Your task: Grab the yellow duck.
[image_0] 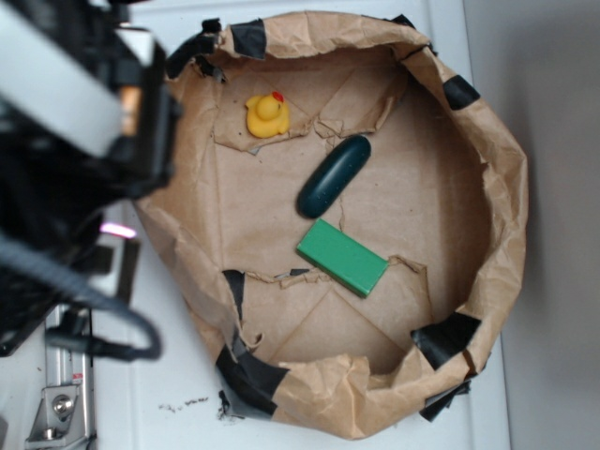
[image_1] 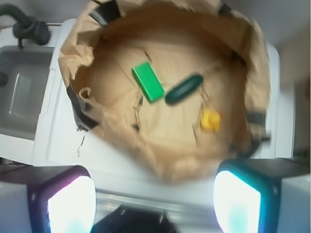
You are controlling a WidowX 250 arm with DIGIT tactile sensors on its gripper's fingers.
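The yellow duck [image_0: 266, 115] is a small bright-yellow toy with a red beak. It sits on the floor of a crumpled brown paper basin [image_0: 487, 141], near the far left wall. The wrist view shows the yellow duck [image_1: 210, 119] well ahead and to the right of centre. My gripper [image_1: 154, 201] stands open high above the basin's near edge, its two bright pads [image_1: 73, 204] wide apart with nothing between them. In the exterior view the blurred black arm [image_0: 75, 103] fills the upper left; a finger with its pink-lit pad is seen below it.
A dark green oblong object [image_0: 334, 175] lies in the middle of the basin, and a green block [image_0: 342, 257] just below it. Black tape patches [image_0: 450, 336] hold the paper rim. A white surface [image_0: 159, 394] surrounds the basin, with a metal sink [image_1: 24, 92] to one side.
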